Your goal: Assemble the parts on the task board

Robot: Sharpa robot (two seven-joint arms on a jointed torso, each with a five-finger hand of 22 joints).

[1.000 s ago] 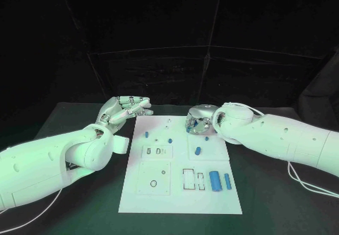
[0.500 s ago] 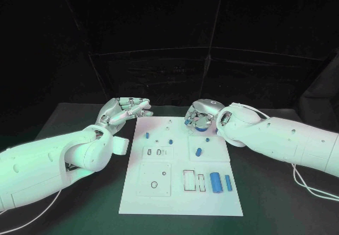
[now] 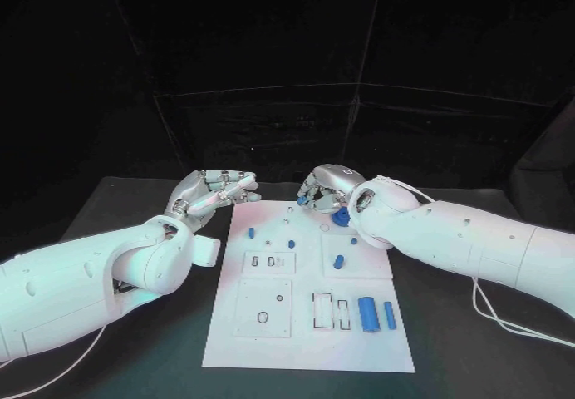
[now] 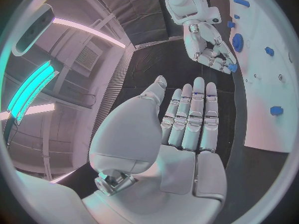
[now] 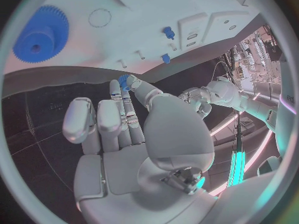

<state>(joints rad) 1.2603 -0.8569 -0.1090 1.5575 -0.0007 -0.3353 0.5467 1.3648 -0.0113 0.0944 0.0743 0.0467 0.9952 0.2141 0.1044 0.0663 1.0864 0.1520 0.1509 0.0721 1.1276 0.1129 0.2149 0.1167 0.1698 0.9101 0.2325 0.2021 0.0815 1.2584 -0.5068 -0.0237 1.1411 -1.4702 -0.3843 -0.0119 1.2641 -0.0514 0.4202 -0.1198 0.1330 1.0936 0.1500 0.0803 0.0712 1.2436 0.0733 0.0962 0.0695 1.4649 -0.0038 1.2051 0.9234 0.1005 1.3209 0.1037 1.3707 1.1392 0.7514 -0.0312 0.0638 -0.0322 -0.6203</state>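
Observation:
The white task board (image 3: 306,332) lies in the middle of the table. My right hand (image 3: 323,189) hovers over its far edge and pinches a small blue part (image 5: 124,80) between thumb and a fingertip; the same part (image 4: 231,67) shows at that hand's fingertips (image 4: 215,59) in the left wrist view. A large blue gear (image 3: 341,218) sits on the board just near of that hand, also seen as the gear (image 5: 40,35). My left hand (image 3: 216,189) floats beside the board's far left corner, fingers straight and holding nothing, as the left hand (image 4: 187,129) shows.
Small blue pegs (image 3: 252,232) stand on the board's far half, another blue piece (image 3: 338,262) lies mid-board, and two blue cylinders (image 3: 368,313) lie near the right edge by rectangular slots (image 3: 321,306). Black table (image 3: 120,208) surrounds the board.
My right hand has moved left and away toward the board's far edge, uncovering the large blue gear. The left hand has barely moved.

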